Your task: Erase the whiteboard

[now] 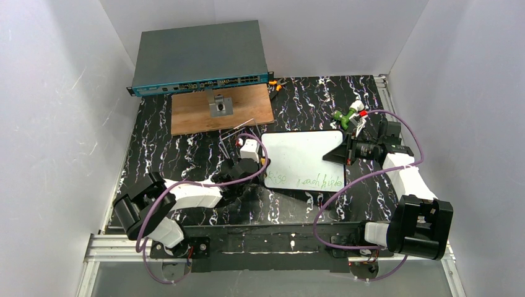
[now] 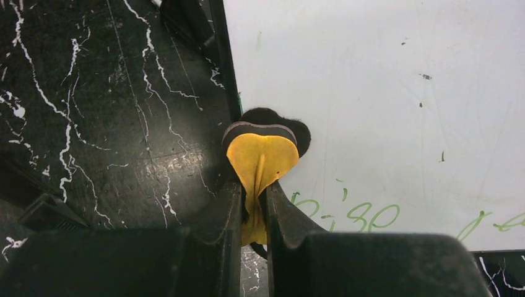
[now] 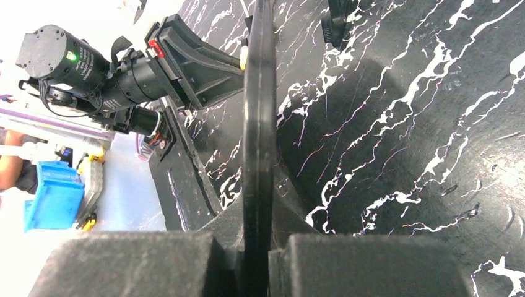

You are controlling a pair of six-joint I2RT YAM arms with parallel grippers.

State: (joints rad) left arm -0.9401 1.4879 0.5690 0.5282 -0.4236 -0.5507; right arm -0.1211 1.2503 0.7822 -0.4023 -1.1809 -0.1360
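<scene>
The whiteboard [image 1: 303, 158] is held up off the black marbled table, with green writing [image 1: 309, 181] along its near edge. My left gripper [image 1: 252, 166] is at the board's left edge, shut on a yellow eraser [image 2: 263, 154]. The eraser's black felt touches the board's rim just above the green marks [image 2: 365, 216]. The left wrist view shows the white surface [image 2: 384, 111] mostly bare, with a few specks. My right gripper [image 1: 331, 156] is shut on the board's right edge. The right wrist view shows that rim [image 3: 259, 124] edge-on between the jaws of my right gripper [image 3: 259, 216].
A grey network switch [image 1: 201, 55] stands at the back. In front of it is a brown wooden panel [image 1: 247, 108] with a metal bracket [image 1: 221, 106]. A green branching pipe-like thing lies beyond the board's far right corner. White walls enclose the table.
</scene>
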